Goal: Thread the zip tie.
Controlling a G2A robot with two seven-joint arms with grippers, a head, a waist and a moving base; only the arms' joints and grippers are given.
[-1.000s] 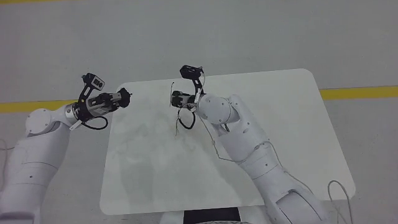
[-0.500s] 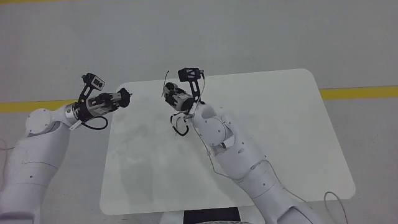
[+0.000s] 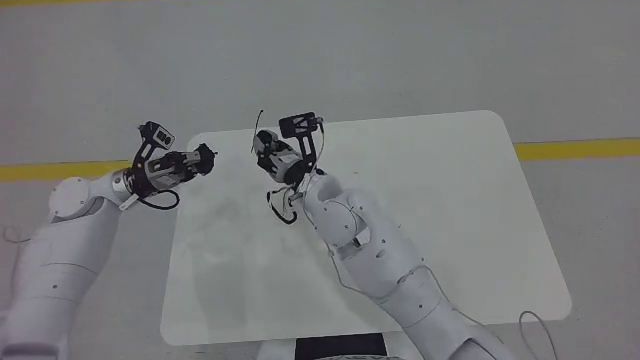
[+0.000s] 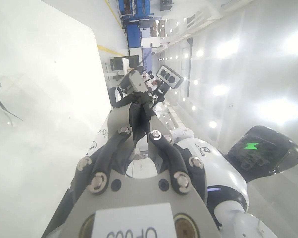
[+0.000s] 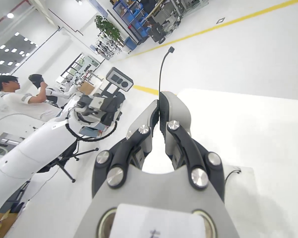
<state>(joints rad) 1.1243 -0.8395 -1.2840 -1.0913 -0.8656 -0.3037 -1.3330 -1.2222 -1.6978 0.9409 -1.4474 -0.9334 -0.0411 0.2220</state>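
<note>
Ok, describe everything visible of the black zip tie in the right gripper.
The thin black plastic zip tie is a narrow strap with a small square head at its free end. The right gripper pinches it between shut fingers. The strap sticks out past the fingertips, bending gently toward the head. It is held in the air and touches nothing else.

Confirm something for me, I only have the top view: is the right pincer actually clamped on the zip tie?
Observer: Yes. The right wrist view shows the right pincer shut on the zip tie, the strip pinched between its pads.
Operator: Which end sticks out?
Observer: The head end. It stands out well past the fingertips, free in the air and curving slightly to one side.
</note>
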